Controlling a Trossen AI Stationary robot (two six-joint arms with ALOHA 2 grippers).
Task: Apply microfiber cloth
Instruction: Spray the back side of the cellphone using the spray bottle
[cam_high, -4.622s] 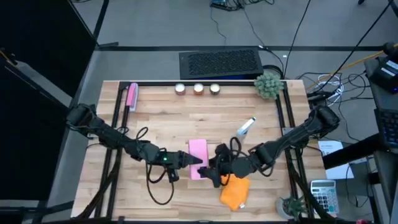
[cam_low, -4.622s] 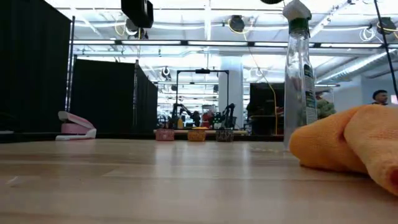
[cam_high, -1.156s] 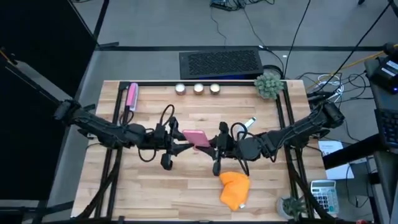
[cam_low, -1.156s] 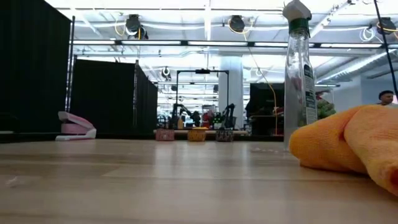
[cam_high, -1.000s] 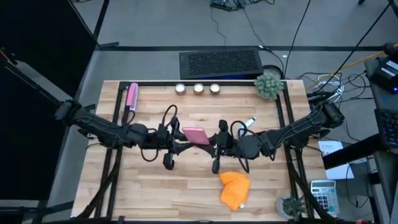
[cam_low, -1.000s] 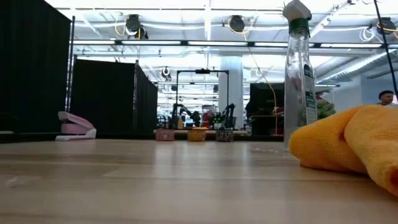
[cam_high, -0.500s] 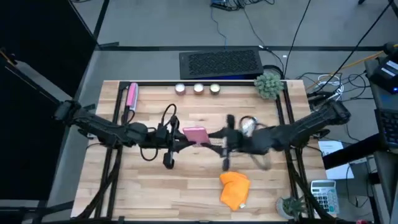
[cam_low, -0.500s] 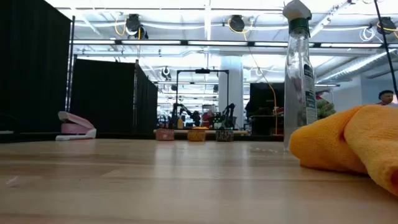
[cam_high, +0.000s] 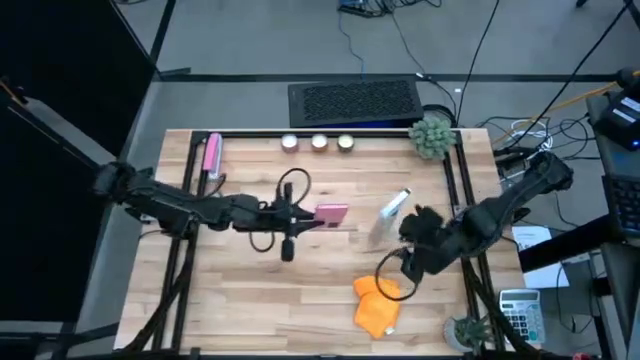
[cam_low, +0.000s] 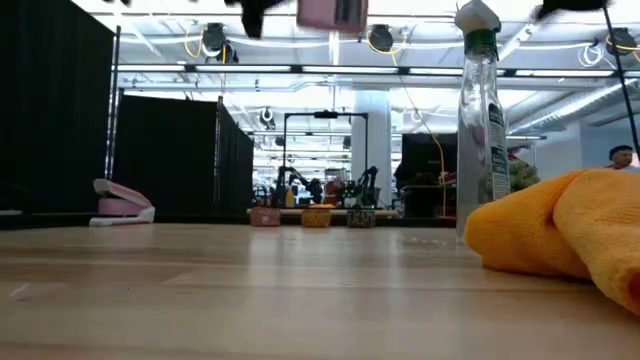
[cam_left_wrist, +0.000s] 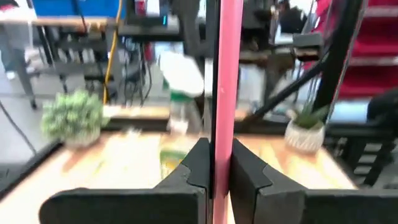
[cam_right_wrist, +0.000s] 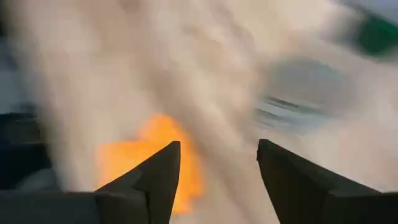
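From above, the cloth (cam_high: 376, 306) lies crumpled in the lower right of the frame, near the table's (cam_high: 250, 290) front edge. The right gripper (cam_high: 403, 268) hangs just up and right of it, not touching. Left of centre, the left gripper (cam_high: 312, 217) holds a pink slab (cam_high: 331, 214) clear of the wood. A spray bottle (cam_high: 396, 205) stands just right of centre.

At table height, the cloth (cam_low: 560, 232) fills the right edge as a rounded, folded heap, with the bottle (cam_low: 481, 120) behind it and the slab (cam_low: 333, 12) at the top edge.

The left wrist camera shows the slab (cam_left_wrist: 222, 93) edge-on, pinched between the two fingers (cam_left_wrist: 198, 165), which are pressed against its faces.

The right wrist camera shows both fingers (cam_right_wrist: 155, 171) spread wide with nothing between them, and the cloth (cam_right_wrist: 149, 152) as an orange blur beyond (the blur suggests the arm is moving).

The cloth looks light, soft and limp; it should sag and trail when lifted. A raised fold on top of the heap seems the best place to pinch, since a flat edge would likely slide on the wood.
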